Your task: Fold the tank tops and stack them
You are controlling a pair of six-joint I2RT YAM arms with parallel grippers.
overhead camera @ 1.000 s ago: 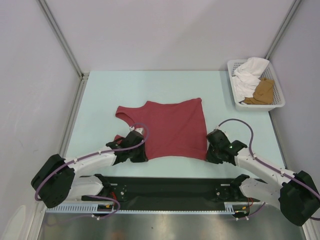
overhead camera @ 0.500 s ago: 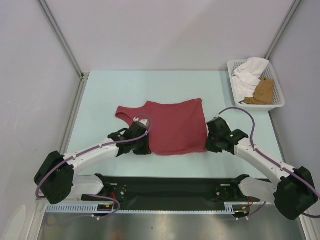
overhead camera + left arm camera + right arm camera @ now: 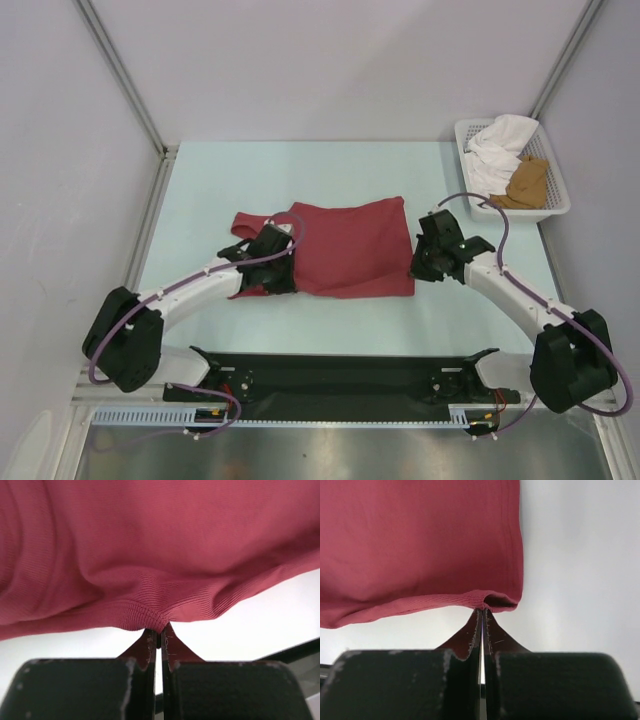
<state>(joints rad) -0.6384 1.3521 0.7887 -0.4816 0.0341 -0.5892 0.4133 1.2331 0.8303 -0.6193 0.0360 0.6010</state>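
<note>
The dark red tank top [image 3: 345, 250] lies on the pale table, its near edge lifted and carried toward the far edge. My left gripper [image 3: 270, 268] is shut on its near left hem; the ribbed hem [image 3: 145, 617] is pinched between the fingertips [image 3: 159, 630]. My right gripper [image 3: 428, 262] is shut on the near right corner [image 3: 495, 600], pinched at the tips [image 3: 482, 612]. The tan-brown tank top [image 3: 525, 183] lies crumpled in the basket at the far right.
A white mesh basket [image 3: 550, 211] stands at the far right corner with a white cloth [image 3: 495, 150] and the tan top in it. Grey walls close the table on three sides. A black base rail [image 3: 340, 375] runs along the near edge.
Both grippers have moved away from the near edge, carrying the red top's near hem toward the far edge. The cloth is now shorter front to back, doubling over itself.
</note>
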